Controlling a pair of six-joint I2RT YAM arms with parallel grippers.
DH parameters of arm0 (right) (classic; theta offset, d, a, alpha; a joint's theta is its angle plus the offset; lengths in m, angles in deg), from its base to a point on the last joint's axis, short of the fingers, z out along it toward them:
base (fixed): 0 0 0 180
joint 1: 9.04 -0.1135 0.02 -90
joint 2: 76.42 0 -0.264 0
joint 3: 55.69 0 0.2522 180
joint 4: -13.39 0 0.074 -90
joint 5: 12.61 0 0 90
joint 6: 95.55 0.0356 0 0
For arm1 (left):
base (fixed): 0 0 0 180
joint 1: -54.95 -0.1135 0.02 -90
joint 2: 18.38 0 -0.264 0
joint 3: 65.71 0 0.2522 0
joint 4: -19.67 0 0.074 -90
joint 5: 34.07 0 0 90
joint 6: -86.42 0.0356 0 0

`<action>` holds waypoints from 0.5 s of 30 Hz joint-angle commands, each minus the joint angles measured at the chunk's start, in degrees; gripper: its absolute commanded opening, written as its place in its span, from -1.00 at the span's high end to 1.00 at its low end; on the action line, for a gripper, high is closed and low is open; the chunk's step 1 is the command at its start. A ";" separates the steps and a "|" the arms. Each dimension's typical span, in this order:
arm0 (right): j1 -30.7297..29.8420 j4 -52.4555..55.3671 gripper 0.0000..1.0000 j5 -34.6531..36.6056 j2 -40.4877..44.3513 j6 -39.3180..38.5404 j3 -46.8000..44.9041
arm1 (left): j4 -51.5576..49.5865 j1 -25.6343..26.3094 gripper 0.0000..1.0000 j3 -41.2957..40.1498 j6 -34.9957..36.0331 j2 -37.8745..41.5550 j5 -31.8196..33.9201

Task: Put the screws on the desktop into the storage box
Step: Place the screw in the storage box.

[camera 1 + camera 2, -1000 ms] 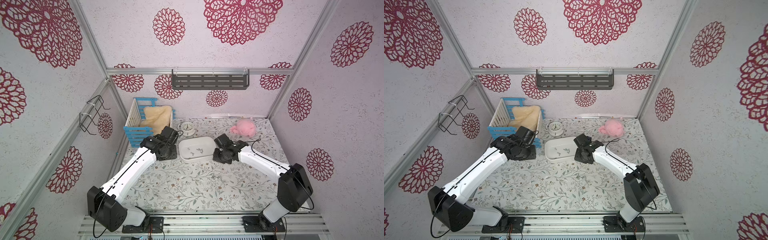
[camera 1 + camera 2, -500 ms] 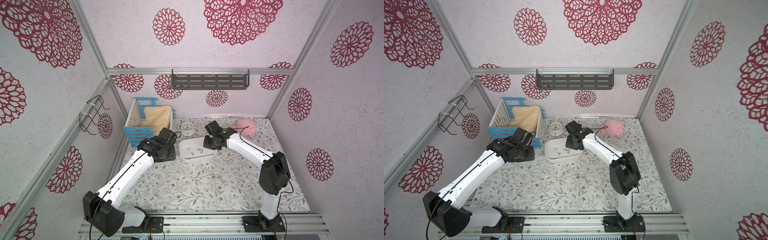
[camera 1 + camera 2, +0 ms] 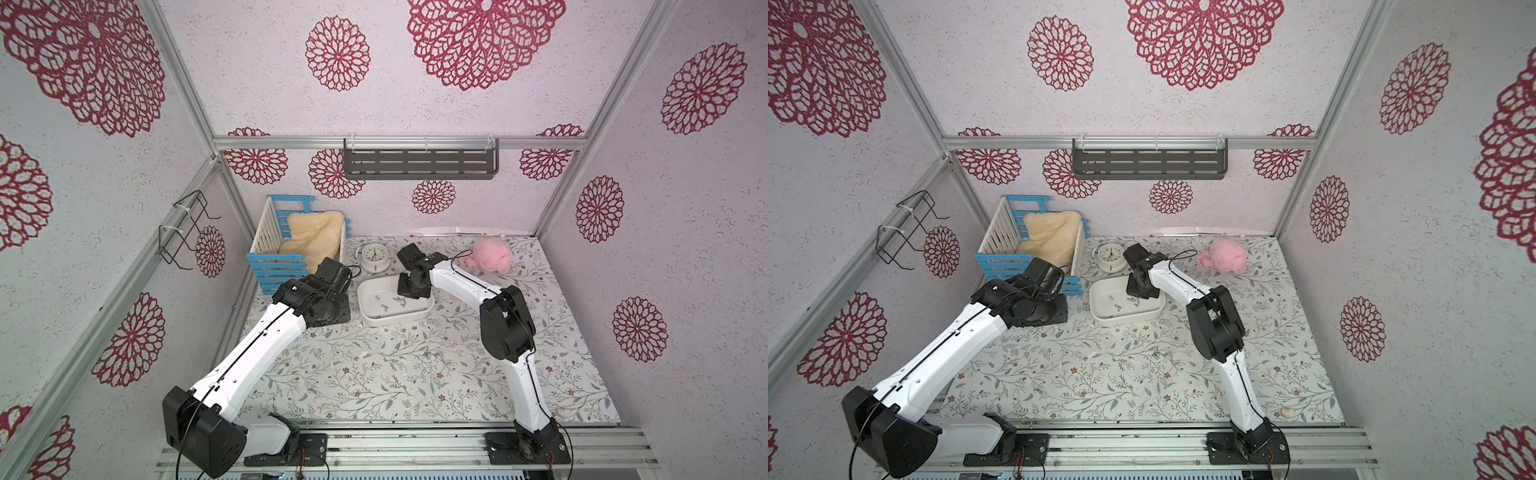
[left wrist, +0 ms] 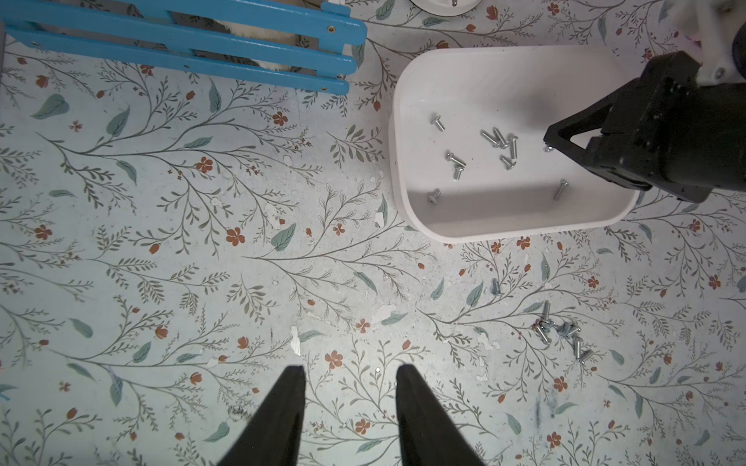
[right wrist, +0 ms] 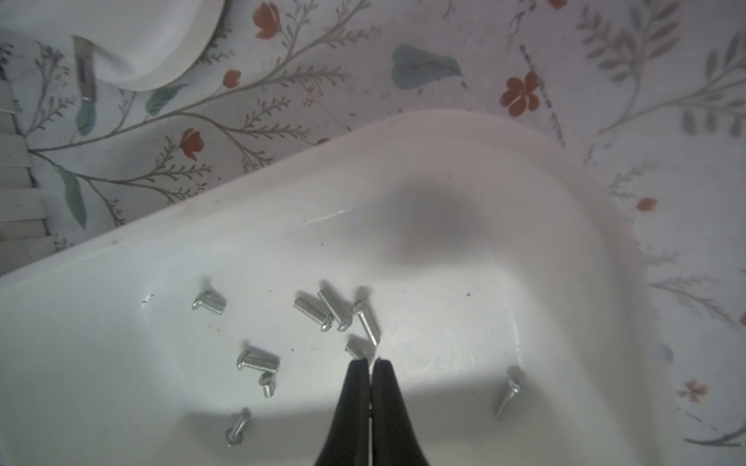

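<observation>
The white storage box [image 3: 395, 319] [image 3: 1125, 320] [image 4: 484, 233] stands on the flowered desktop [image 3: 395, 374] and has several silver screws [image 4: 498, 139] [image 5: 323, 312] lying in it. My right gripper [image 5: 370, 361] [image 4: 548, 147] [image 3: 405, 294] hangs over the box's inside, jaws shut, with a silver screw tip showing at its fingertips in the left wrist view. Several more screws [image 4: 561, 331] lie in a loose cluster on the desktop in front of the box. My left gripper [image 4: 350, 369] hovers open over bare desktop left of the box, with nothing between its fingers.
A blue-and-white slatted crate [image 3: 291, 253] with a cream fleece stands at the back left, close to the left wrist. A round white clock [image 3: 374, 257] sits behind the box, and a pink plush [image 3: 490, 255] lies at the back right. A grey shelf [image 3: 419, 164] hangs on the back wall.
My right gripper has swung from the desktop at the box's right side to above the box's inside, still shut. The left arm drew back a little to the left.
</observation>
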 commanded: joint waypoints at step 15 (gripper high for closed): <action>0.19 2.00 0.67 -0.86 -1.74 -1.31 8.38 | 0.88 -0.55 0.12 -1.26 -0.46 1.38 -0.41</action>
